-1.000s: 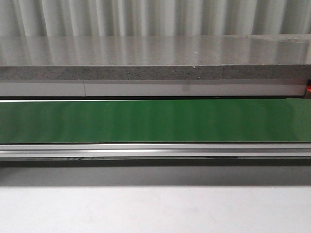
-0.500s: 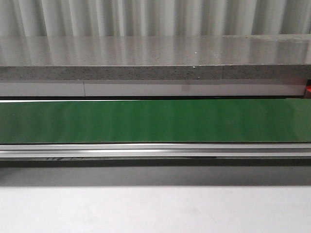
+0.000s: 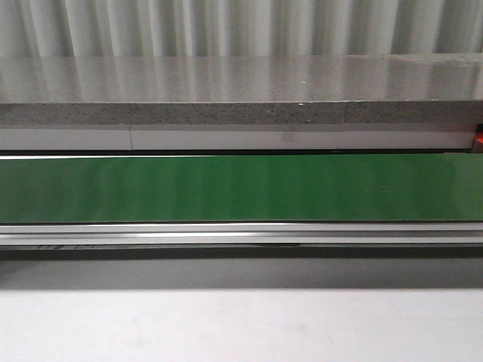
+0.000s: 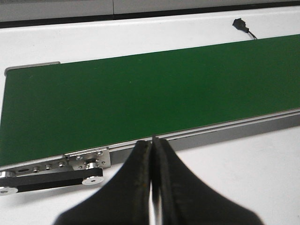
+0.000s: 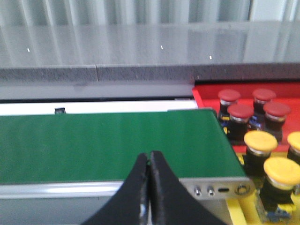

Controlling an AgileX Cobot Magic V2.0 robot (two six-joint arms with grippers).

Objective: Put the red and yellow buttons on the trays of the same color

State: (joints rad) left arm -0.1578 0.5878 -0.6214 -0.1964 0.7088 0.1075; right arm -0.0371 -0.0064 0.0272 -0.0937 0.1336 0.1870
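- Left wrist view: the left gripper is closed on nothing at the green belt, which carries no button.
- The right gripper is likewise closed and empty; the red buttons and yellow buttons already sit on matching trays to its right, nearer this arm.

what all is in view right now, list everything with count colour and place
conveyor belt: one, green, running across in front of the robot, nothing on it
red buttons: four, red caps, standing on the red tray beyond the belt's end
yellow buttons: three in view, yellow caps, on the yellow tray
red tray: one, red, past the belt's end
yellow tray: one, yellow, nearer than the red tray
stone counter: one, grey, behind the belt
left gripper: black, shut, empty
right gripper: black, shut, empty
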